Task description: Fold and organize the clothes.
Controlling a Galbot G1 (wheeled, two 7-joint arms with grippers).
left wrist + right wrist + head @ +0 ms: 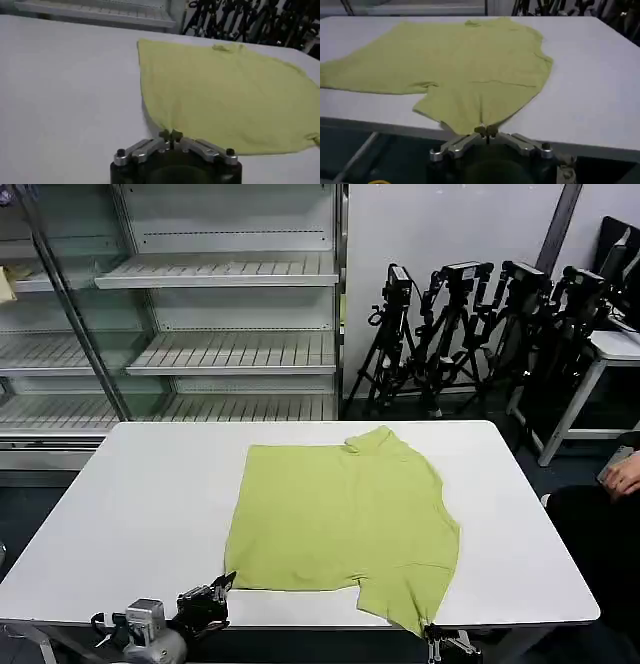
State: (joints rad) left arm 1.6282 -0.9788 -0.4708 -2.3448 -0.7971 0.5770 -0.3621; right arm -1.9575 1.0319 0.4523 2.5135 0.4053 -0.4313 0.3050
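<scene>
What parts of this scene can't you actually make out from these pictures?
- Shirt underside: hidden by its own fabric in the head view, so any layers folded beneath cannot be told.
- Right gripper: the head view's bottom edge cuts it off.
- Far sleeve: bunched at the shirt's far edge, so its full shape cannot be told.
- Left gripper: whether its closed fingertips pinch the hem or just touch it is unclear in the left wrist view.

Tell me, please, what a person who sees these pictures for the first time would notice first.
The eye goes first to the lime yellow-green shirt, spread flat in the middle of the white table, its collar toward the right. Next come the two grippers at the near edge: the left gripper pinches the shirt's near left corner, and the right gripper is shut on the sleeve tip that reaches the table's edge. Behind stand empty metal shelves and black tripods.
</scene>
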